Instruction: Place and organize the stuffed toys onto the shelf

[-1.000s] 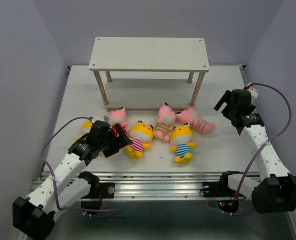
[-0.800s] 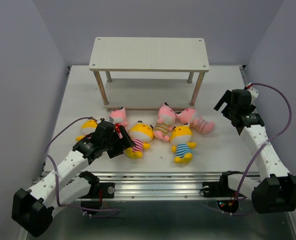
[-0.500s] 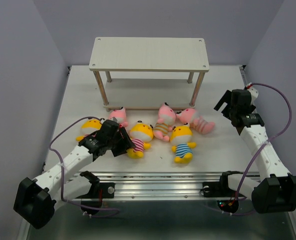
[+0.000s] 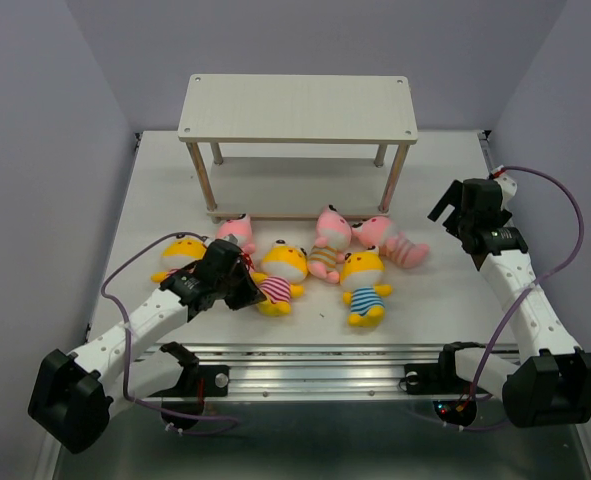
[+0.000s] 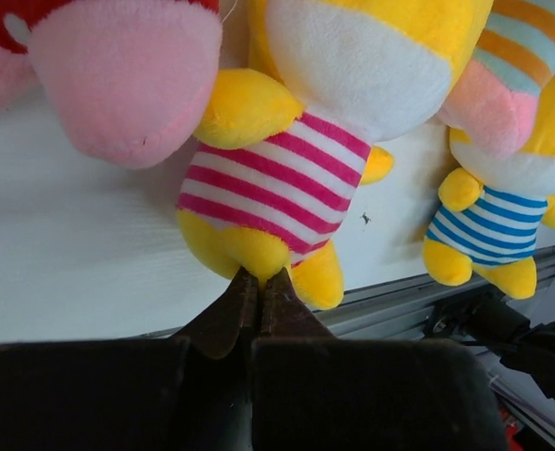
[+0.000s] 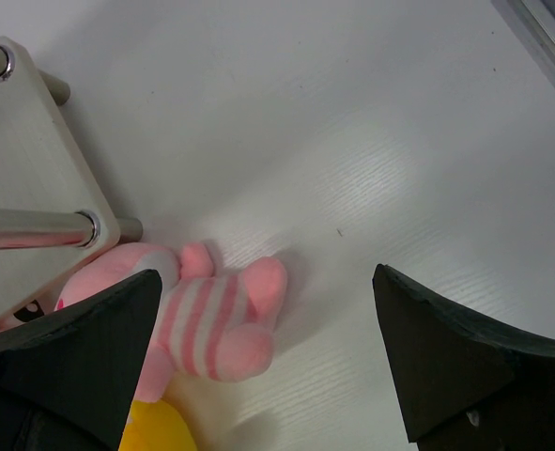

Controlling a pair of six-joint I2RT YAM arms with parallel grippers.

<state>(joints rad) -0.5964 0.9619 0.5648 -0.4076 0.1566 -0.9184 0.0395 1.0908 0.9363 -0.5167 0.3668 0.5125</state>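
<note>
Several stuffed toys lie on the white table in front of the shelf (image 4: 297,108), whose two boards hold nothing. My left gripper (image 4: 249,291) (image 5: 259,274) is shut, its tips pinching the bottom of one leg of the yellow toy in the pink-striped outfit (image 4: 280,274) (image 5: 277,178). Beside it lie a pink toy (image 4: 237,232) (image 5: 127,85), a yellow one (image 4: 180,250), a yellow one in blue stripes (image 4: 363,282) (image 5: 488,225) and two more pink ones (image 4: 327,242) (image 4: 395,242). My right gripper (image 4: 457,232) (image 6: 266,274) hangs open above the table, right of the pink striped toy (image 6: 202,319).
The shelf's right front leg and lower board (image 6: 33,188) sit close to the left of my right gripper. The table's front metal rail (image 4: 315,352) (image 5: 418,287) runs just in front of the held toy. Grey walls close in both sides.
My left gripper moved right toward the yellow pink-striped toy and went from open to shut on its leg. The right arm stayed still.
</note>
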